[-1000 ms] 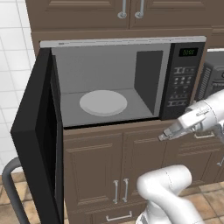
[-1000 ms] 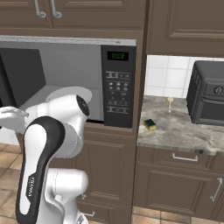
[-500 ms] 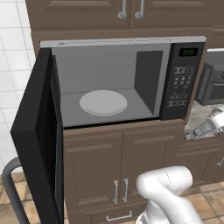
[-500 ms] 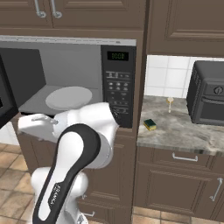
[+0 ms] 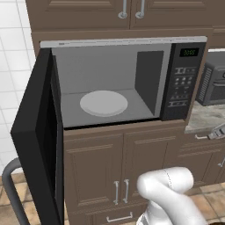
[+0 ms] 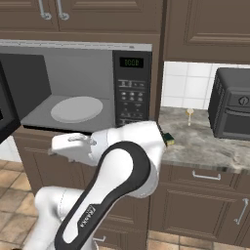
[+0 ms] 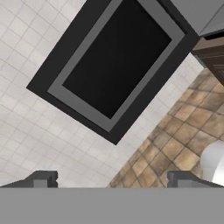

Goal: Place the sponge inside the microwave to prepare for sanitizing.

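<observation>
Our end effector (image 7: 112,181) fingers spread wide and holding nothing, facing the swung-open microwave (image 5: 132,83) door, cavity open with white turntable (image 5: 103,103) bare, sponge (image 6: 168,139) beyond on the tabletop (image 6: 205,146), just right of the microwave, partly hidden by our arm.

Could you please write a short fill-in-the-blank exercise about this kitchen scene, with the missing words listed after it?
1. The door of the microwave stands ____.
2. The round white turntable inside the microwave has ____ on it.
3. The sponge lies on the ____, to the right of the microwave.
4. The hand has its two fingers spread ____, with nothing between them.

Missing words: open; nothing; counter; apart
</observation>
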Tool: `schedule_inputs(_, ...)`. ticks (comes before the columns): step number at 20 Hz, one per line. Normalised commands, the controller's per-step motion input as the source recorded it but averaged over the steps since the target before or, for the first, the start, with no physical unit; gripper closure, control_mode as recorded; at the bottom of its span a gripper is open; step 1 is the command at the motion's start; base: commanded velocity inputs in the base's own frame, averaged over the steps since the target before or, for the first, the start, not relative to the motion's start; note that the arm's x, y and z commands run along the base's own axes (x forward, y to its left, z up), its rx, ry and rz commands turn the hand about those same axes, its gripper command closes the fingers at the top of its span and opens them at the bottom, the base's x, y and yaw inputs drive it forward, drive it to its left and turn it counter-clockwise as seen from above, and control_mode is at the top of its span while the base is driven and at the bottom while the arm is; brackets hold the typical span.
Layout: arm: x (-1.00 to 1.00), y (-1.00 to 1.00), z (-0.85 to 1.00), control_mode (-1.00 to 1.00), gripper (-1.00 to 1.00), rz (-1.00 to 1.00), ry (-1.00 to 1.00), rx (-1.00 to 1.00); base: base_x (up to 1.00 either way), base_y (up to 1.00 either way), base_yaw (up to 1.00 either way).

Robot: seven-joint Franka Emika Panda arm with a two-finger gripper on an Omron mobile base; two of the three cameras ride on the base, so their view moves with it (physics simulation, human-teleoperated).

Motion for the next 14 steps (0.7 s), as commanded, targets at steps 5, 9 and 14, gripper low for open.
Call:
schedule_inputs(5,0.08,-0.51,0.0,-1.0,-1.0,0.01,0.0,0.0,0.0,0.0,0.0)
schedule_inputs(9,0.09,-0.51,0.0,-1.0,-1.0,0.0,0.0,0.0,0.0,0.0,0.0)
schedule_inputs(14,0.24,-0.42,0.0,-1.0,-1.0,-0.01,0.0,-0.02,0.0,0.0,0.0)
